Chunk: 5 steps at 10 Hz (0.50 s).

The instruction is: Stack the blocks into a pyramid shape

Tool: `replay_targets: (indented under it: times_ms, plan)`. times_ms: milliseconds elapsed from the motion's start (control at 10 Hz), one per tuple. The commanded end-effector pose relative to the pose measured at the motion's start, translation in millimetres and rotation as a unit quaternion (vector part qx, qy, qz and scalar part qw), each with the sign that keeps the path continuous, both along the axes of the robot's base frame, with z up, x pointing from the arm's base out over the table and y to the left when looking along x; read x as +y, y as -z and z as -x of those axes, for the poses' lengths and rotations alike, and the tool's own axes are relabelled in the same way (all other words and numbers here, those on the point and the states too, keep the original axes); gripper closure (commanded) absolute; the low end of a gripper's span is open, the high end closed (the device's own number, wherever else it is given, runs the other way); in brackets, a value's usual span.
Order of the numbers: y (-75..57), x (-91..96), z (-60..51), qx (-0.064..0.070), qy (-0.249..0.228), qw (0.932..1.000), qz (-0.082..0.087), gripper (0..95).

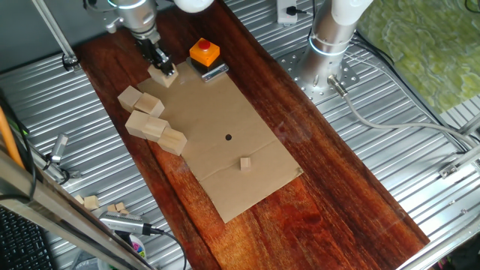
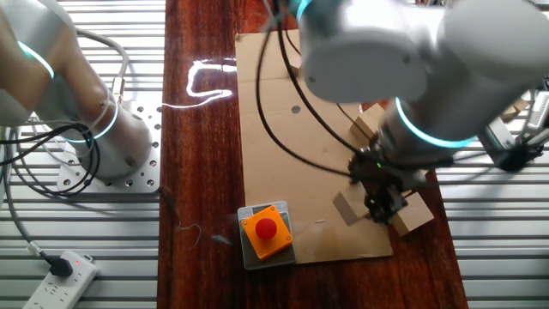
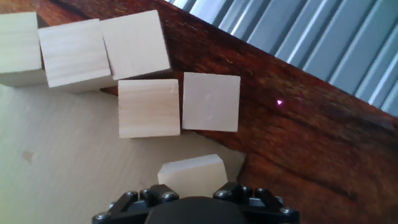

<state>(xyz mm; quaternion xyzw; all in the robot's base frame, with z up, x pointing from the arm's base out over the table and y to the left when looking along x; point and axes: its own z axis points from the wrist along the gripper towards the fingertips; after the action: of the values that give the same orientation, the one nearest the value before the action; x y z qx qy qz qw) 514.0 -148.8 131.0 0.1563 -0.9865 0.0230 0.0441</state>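
Your fingers (image 1: 162, 67) clench one pale wooden block (image 1: 163, 74) at far end of cardboard sheet (image 1: 232, 150), beside orange button box (image 1: 204, 52). Hand view: held block (image 3: 190, 172) sits just under camera. Other five blocks (image 3: 148, 107) lie ahead along fingers' line, loosely clustered, two nearest side by side and almost touching, straddling cardboard edge and wooden desk (image 1: 337, 180). Likely next: carry held block toward cluster. Tiny cube (image 1: 245, 163) lies well apart.

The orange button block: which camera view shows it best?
The other fixed view: the orange button block is near, whole and unobstructed, its red button clear. One fixed view shows it smaller and farther away, beside the pincer. The hand view does not show it.
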Motion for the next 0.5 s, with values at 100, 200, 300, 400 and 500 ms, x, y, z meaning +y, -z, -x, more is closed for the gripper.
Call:
replay_targets:
  times_ms: [100,200,300,400,500]
  plan:
    - [-1.9,7.1,1.6,0.005,0.017,0.9998,-0.002,95.0]
    - [-1.6,7.1,1.6,0.005,0.016,0.9999,-0.002,95.0]
    - [-1.6,7.1,1.5,0.005,0.016,0.9999,0.0,95.0]
    - [-1.8,6.9,0.8,0.005,0.015,0.9999,0.005,95.0]
    - [-1.8,6.9,0.8,0.003,0.02,0.9998,0.01,95.0]
